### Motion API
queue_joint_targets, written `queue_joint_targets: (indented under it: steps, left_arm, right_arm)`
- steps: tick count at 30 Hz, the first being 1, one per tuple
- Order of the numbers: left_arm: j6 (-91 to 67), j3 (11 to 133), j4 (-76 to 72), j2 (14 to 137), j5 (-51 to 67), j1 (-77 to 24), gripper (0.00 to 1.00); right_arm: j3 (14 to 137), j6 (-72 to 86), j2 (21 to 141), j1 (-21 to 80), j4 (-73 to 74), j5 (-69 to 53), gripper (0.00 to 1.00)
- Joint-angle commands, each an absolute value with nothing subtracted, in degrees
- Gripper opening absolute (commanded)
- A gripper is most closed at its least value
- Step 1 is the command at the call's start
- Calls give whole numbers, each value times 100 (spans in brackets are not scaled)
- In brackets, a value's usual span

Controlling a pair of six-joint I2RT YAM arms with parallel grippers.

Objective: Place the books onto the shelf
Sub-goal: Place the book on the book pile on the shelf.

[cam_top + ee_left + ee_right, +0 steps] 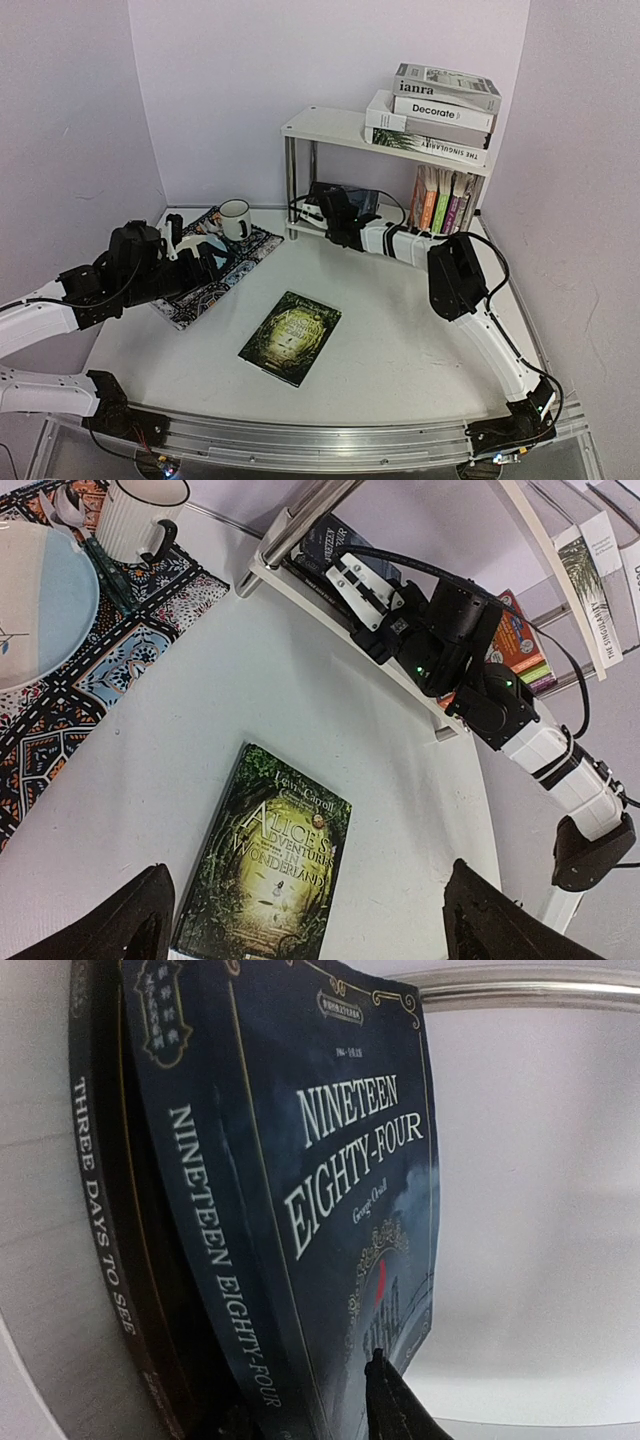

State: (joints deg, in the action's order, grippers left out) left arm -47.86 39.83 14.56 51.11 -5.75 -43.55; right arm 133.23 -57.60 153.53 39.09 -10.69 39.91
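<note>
Nearest your right wrist camera: one dark fingertip (390, 1400) sits against the front cover of Nineteen Eighty-Four (340, 1160), low on the book. Three Days to See (100, 1240) lies against its back. Both are on the lower board of the shelf (330, 125), left end, by the chrome leg.

Your right gripper (352, 580) reaches in at that book; whether it pinches the book or stands just loose of it cannot be told.

Your left gripper (310, 925) is spread wide and empty, held up to the left of Alice's Adventures in Wonderland (291, 337), which lies flat, cover up, mid-table (400, 330).

Shelf top: at least four large hardbacks (435, 115) stacked flat. Lower board, right end: coloured paperbacks (445, 200) upright.

Far left: patterned mat (215, 275) with mug (235, 218) and bowl (40, 600).
</note>
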Motion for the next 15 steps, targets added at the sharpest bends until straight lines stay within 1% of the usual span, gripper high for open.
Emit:
queue_joint_targets:
  steps: [1,2,6,11,15]
  left_arm:
    - [-4779,4049,1444,5106,-581,-4342,95]
    - [-4788,4039,1442,5095,-575,-4342,95]
    - [-4823,4005,1441,5067,-549,-4342,95]
    - [-4824,3986,1449,5027,-536,-4342,95]
    - [-4826,3973,1450,5009,-537,-4342,95]
  right_arm:
    - [13324,-5476,14725,4006,-1173,4047,36]
    - [13326,-5479,14711,4025,-1158,4044,37]
    - [13385,-5389,14677,4067,-984,3991,49]
    - [13358,-5092,14539,4093,-556,3731,55]
    - [13012,-4810,14270,4122,-478,3486,60]
